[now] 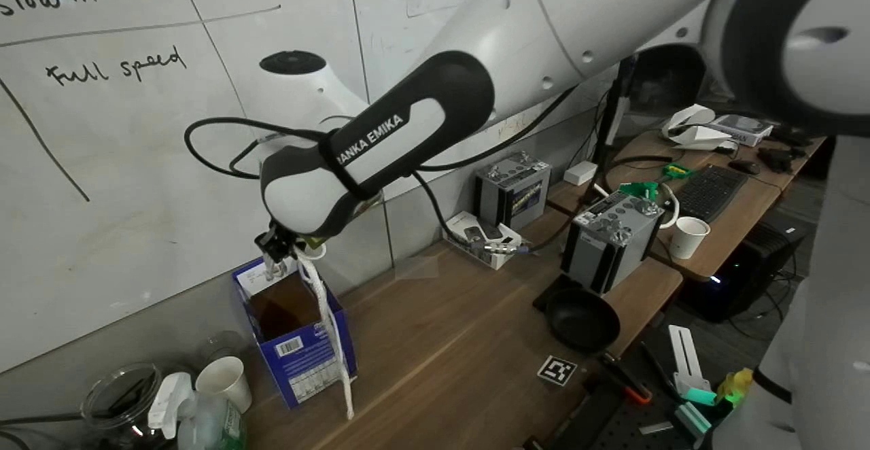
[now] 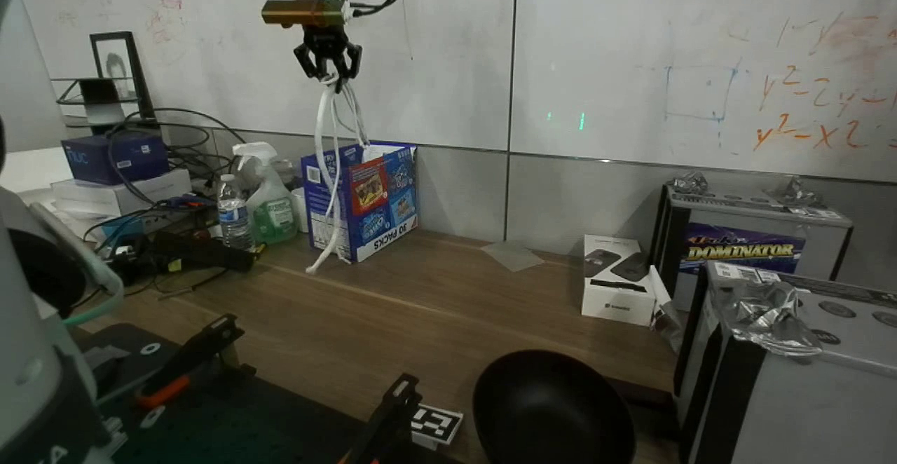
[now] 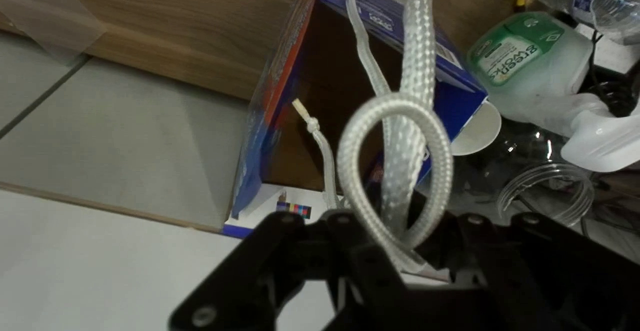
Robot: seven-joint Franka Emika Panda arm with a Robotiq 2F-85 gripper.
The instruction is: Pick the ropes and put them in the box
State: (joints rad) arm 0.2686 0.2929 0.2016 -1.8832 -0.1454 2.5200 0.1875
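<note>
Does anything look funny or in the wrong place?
Yes: part of the white rope in the pincer dangles outside the blue box in both exterior views. That looks odd, since it's meant to go inside.

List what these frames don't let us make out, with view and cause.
Strand count at the gripper, in both exterior views: too small.
Part of the interior of the blue box, wrist view: behind the white ropes.
Lower run of the white ropes, wrist view: past the top edge.
Base of the spray bottle, in an exterior view: cut by the bottom edge.
</note>
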